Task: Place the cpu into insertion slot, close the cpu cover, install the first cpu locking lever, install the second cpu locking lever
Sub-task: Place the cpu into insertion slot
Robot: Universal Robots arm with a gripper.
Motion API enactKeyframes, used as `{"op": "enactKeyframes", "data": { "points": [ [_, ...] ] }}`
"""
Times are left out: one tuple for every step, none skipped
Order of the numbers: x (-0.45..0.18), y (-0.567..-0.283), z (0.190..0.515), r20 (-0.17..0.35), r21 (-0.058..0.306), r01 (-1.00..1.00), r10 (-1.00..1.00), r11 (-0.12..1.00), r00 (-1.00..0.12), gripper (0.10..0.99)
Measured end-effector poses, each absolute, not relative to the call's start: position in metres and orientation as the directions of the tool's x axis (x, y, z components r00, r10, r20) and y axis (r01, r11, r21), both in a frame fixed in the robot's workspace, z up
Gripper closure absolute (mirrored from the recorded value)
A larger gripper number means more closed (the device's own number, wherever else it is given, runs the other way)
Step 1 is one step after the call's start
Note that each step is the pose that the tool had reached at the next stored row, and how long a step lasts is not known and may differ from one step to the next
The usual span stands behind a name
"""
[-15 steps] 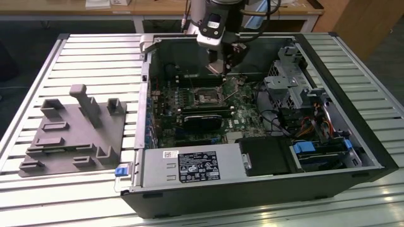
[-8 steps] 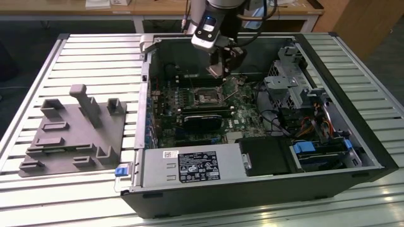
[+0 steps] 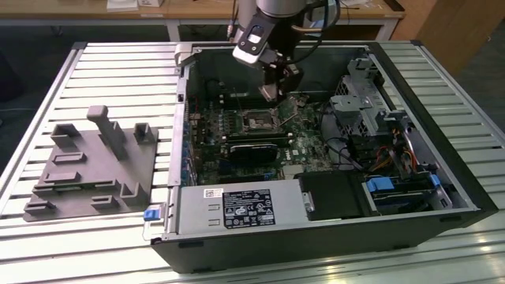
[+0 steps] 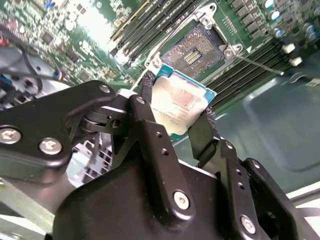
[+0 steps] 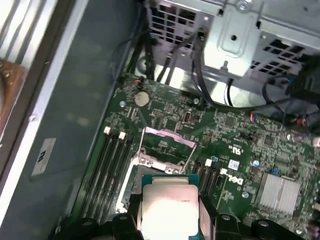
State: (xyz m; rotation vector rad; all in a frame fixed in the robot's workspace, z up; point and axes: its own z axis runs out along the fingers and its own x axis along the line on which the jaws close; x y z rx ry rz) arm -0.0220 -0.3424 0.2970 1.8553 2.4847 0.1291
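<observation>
My gripper (image 3: 273, 94) is inside the open computer case, just above the motherboard (image 3: 236, 127), and it is shut on the cpu (image 4: 181, 106). The chip's silvery top (image 5: 169, 210) sits between the black fingers (image 4: 146, 107), tilted relative to the board. Directly below and slightly ahead lies the insertion slot (image 4: 195, 47), dark and square with a silver rim, holding nothing (image 3: 258, 120). The cpu cover (image 5: 167, 149) stands hinged up at the socket's far edge. A thin wire locking lever (image 4: 256, 64) sticks out beside the socket, unlatched.
A silver labelled power-supply box (image 3: 236, 210) fills the case's front corner. A black card (image 3: 252, 148) lies near the socket, and a metal drive cage (image 3: 363, 97) with cables stands on the exterior view's right. Memory slots (image 4: 145, 25) flank the socket. A grey fixture plate (image 3: 87, 165) rests outside.
</observation>
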Motion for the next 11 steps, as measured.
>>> {"op": "enactKeyframes", "data": {
  "points": [
    [-0.022, -0.342, 0.296, 0.019, 0.089, 0.96, 0.963, 0.265, -0.268, 0.549],
    [-0.022, -0.342, 0.295, 0.019, 0.089, 0.965, 0.968, 0.248, -0.25, 0.549],
    [-0.022, -0.342, 0.294, 0.019, 0.089, 0.969, 0.972, 0.23, -0.233, 0.549],
    [-0.022, -0.342, 0.292, 0.019, 0.089, 0.973, 0.976, 0.213, -0.215, 0.549],
    [-0.022, -0.342, 0.291, 0.019, 0.089, 0.977, 0.98, 0.194, -0.196, 0.549],
    [-0.022, -0.342, 0.29, 0.019, 0.089, 0.98, 0.984, 0.176, -0.178, 0.549],
    [-0.022, -0.342, 0.289, 0.019, 0.089, 0.983, 0.987, 0.158, -0.161, 0.549],
    [-0.022, -0.342, 0.288, 0.019, 0.089, 0.986, 0.99, 0.141, -0.143, 0.549],
    [-0.022, -0.342, 0.287, 0.019, 0.089, 0.988, 0.992, 0.123, -0.125, 0.549],
    [-0.022, -0.342, 0.285, 0.019, 0.089, 0.99, 0.994, 0.105, -0.107, 0.549],
    [-0.022, -0.342, 0.284, 0.019, 0.089, 0.992, 0.996, 0.087, -0.089, 0.549]
  ]
}}
